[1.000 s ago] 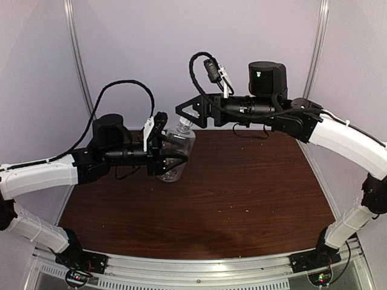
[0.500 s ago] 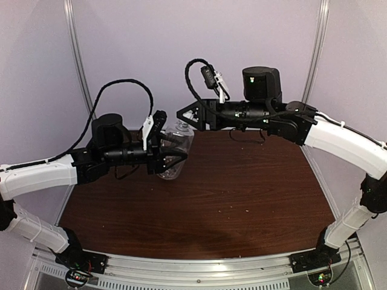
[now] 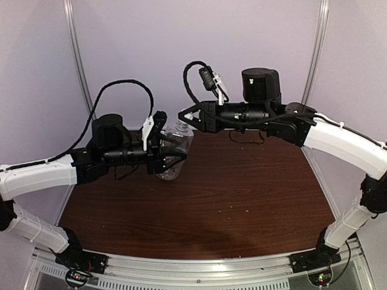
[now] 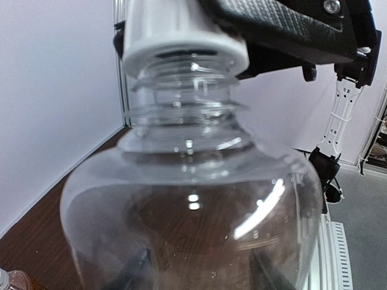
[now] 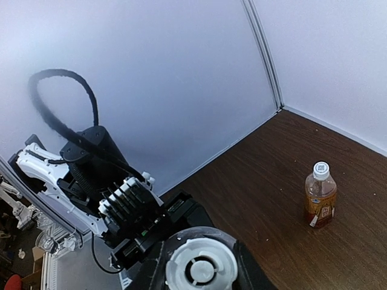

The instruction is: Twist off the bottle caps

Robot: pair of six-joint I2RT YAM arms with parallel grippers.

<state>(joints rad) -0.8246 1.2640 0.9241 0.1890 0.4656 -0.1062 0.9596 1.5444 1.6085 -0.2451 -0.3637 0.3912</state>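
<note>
Left wrist view, white cap [image 4: 184,36]: sits on top of the neck with several threads bare beneath its rim, so it is judged partly unwound.
Cap handling: small, stiff and smooth. It is best taken on its side wall, square across, or the pads may slip round it.
Right gripper [image 3: 184,118]: reaches in from the side, its fingers clamped on that cap.
Clear bottle [image 4: 187,205]: tilted and apparently empty, so probably light, with thin walls that would buckle under a hard squeeze.
Left gripper [image 3: 171,154]: closed round the bottle's body below the shoulder, the widest place to resist twisting.
Table [image 3: 242,187]: the bottle is over its back left part. Whether the base touches the wood cannot be told.
Amber bottle [image 5: 319,194]: stands alone well apart, its own cap [image 5: 321,170] on.
</note>
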